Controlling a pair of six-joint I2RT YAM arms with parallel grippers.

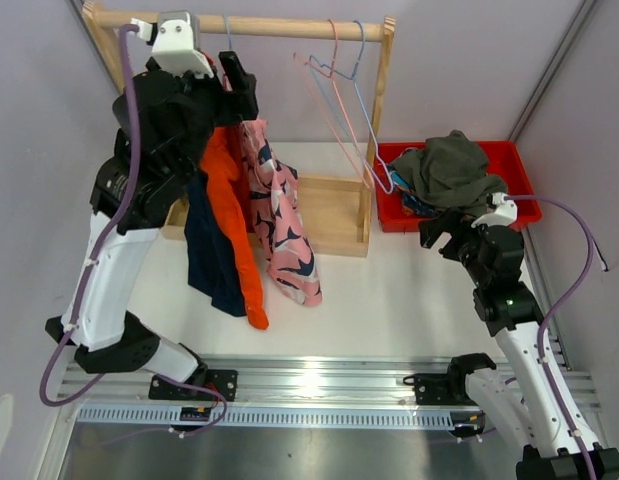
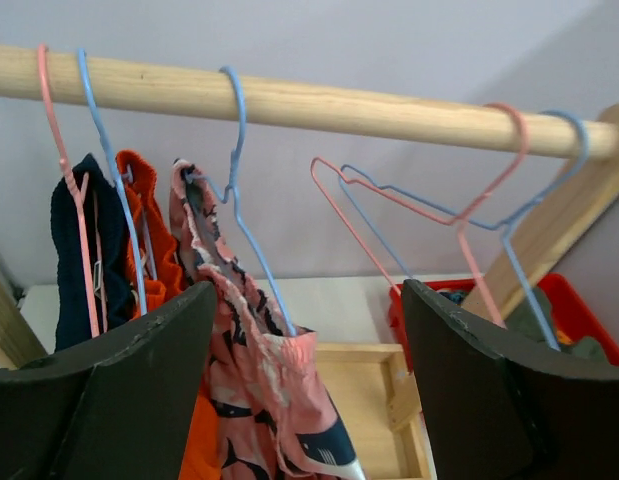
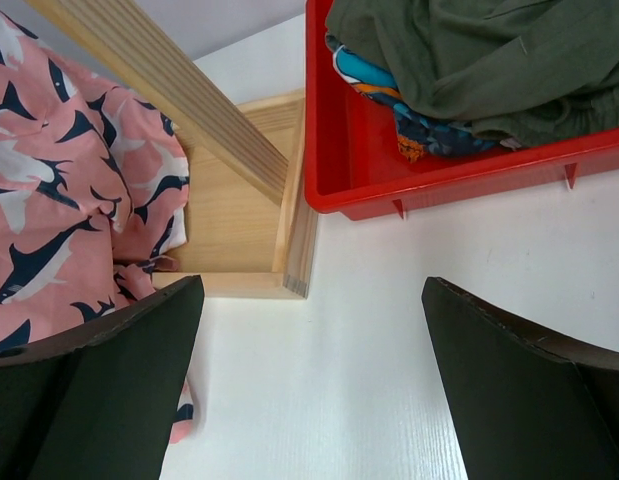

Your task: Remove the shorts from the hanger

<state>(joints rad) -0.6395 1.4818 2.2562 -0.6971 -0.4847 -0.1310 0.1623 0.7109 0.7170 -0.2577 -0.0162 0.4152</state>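
3 pairs are hanging on the left half of the wooden rail [image 1: 289, 27], side by side: plain navy shorts [image 1: 214, 262] leftmost, bright orange shorts [image 1: 232, 215] in the middle, and pink shorts [image 1: 287, 235] with dark shark print on the right. All 3 are draping in loose folds toward the table. In the left wrist view the pink pair is hanging from a blue hanger [image 2: 261, 270], its waistband bunching near the top. 2 more pairs are lying in the red bin [image 1: 514, 160] at the right: olive green shorts [image 1: 449, 170] crumpling on top, and navy floral shorts [image 3: 414, 125] showing only an edge beneath. 2 empty hangers [image 1: 339, 85], 1 pink and 1 blue, are hanging toward the rail's right end. The left gripper [image 2: 309, 290] is hovering just below the rail near the pink pair, fingers spread and gripping nothing. The right gripper [image 3: 311, 290] is hovering over the table just beside the bin, fingers spread wide, empty.
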